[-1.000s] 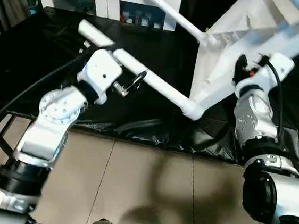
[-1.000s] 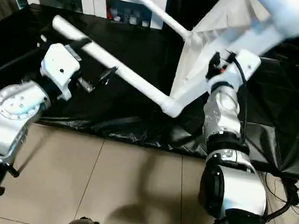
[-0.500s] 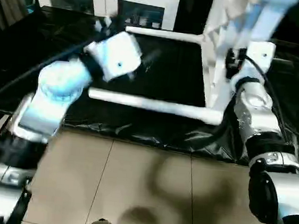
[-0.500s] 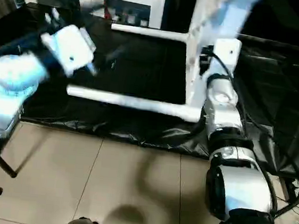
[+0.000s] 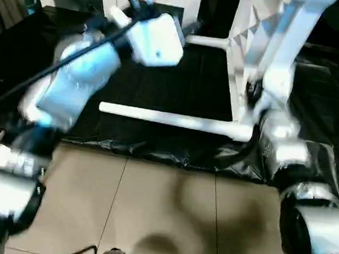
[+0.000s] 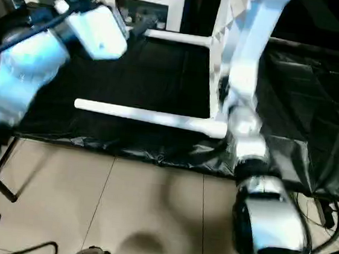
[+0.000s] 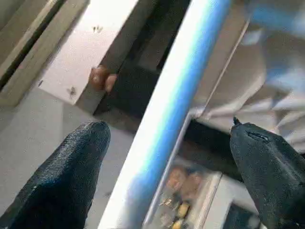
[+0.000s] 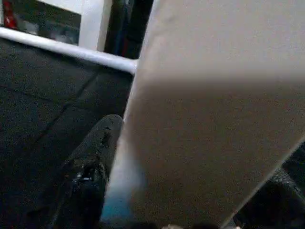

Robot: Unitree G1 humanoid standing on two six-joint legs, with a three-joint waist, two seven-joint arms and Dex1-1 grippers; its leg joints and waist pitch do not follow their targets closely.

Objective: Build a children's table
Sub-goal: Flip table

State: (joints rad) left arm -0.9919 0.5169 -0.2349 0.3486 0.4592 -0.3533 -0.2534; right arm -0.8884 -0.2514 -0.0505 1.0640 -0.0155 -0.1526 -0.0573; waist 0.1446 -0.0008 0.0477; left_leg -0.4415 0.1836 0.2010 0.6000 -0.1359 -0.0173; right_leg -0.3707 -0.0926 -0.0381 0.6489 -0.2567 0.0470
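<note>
The tabletop [image 5: 244, 62] stands on edge on the black sheet [image 5: 180, 85], at least three legs [image 5: 170, 119] attached. The left gripper [image 7: 167, 143] is spread wide around a leg without touching it. The right gripper's [image 8: 190, 191] fingers [image 8: 90, 162] bracket the tabletop's edge; whether they are pressing it cannot be told.

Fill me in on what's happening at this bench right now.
A humanoid robot is assembling a children's table on a black-covered bench. The white tabletop stands on edge, with at least three legs already in their sockets and sticking out level toward the robot's left. The right gripper sits at the tabletop's panel, one black finger on either side of it. The left gripper is open, raised near the upper leg, which runs between its fingers without being clamped.
</note>
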